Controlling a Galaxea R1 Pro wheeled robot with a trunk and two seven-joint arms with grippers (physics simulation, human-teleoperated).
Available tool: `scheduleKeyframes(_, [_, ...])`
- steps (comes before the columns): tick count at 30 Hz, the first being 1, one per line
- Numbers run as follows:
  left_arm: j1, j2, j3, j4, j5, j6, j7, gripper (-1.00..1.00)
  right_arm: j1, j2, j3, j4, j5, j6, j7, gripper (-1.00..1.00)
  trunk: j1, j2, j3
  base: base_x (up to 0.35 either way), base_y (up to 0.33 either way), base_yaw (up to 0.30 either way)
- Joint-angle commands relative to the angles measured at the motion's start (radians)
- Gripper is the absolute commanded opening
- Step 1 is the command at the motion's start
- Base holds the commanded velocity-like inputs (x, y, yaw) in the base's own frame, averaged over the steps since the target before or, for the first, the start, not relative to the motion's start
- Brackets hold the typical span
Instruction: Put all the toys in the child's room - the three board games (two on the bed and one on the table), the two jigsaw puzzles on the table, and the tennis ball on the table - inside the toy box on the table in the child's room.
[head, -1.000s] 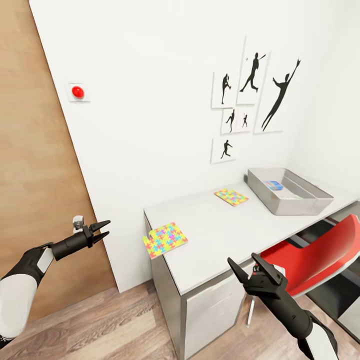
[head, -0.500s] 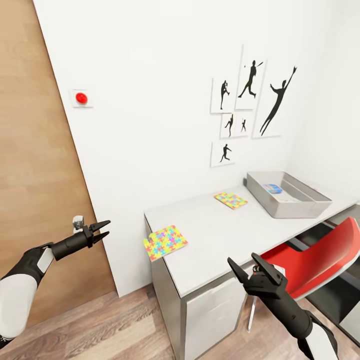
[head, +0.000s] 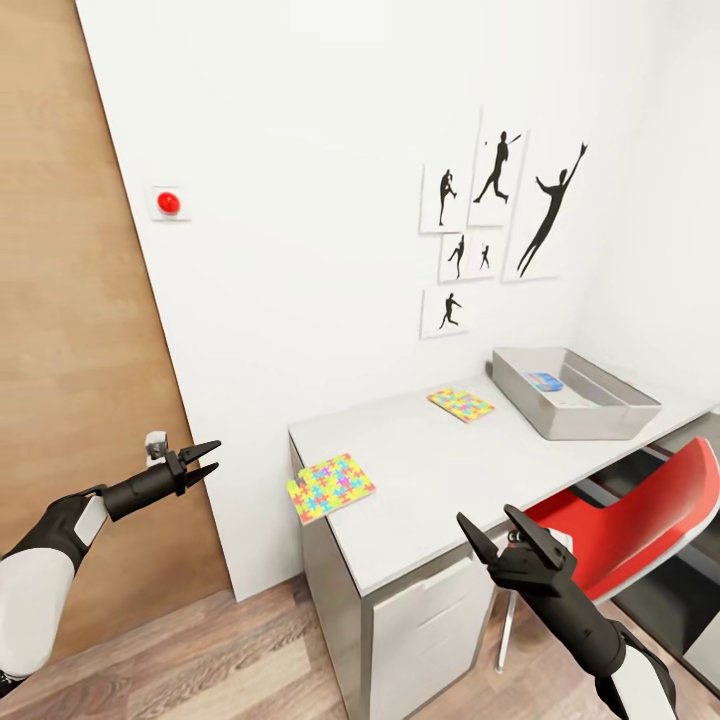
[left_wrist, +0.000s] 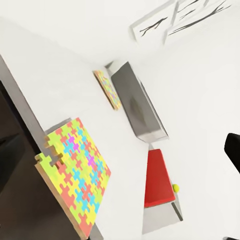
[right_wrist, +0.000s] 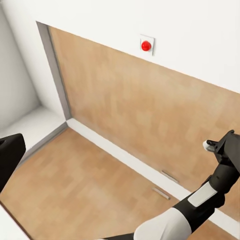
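Thin, stiff multicoloured jigsaw mat (head: 330, 484) overhangs the white table's (head: 440, 490) near-left edge, likely pinchable there; both black grippers, left (head: 205, 459) and right (head: 503, 532), spread empty

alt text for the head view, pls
A white table against a white wall carries two jigsaw puzzles, near overhanging the corner and far, plus a grey toy box. The left gripper and right gripper hover open; a red chair sits tucked in.

No writing, number or brand can be read anywhere. The printed faces of the small blue box (head: 545, 380) and the white one beside it, inside the grey rectangular bin (head: 574, 392), are too small to make out. The white wall prints (head: 497, 222) carry black athlete silhouettes, no words.
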Motion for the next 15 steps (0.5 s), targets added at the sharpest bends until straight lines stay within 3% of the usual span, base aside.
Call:
scheduleKeyframes(1, [-0.001,0.000,0.004,0.000,-0.001,0.010,-0.003,1.00,-0.001,0.001,-0.002,0.000,0.001,0.003,0.003,1.00,0.004,-0.008,-0.003,0.000,0.000,0.000])
scheduleKeyframes(15, [-0.001,0.000,0.004,0.000,0.000,0.010,-0.001,1.00,-0.001,0.002,0.002,0.000,0.002,0.001,0.003,1.00,0.058,-0.106,-0.023,0.000,0.000,0.000])
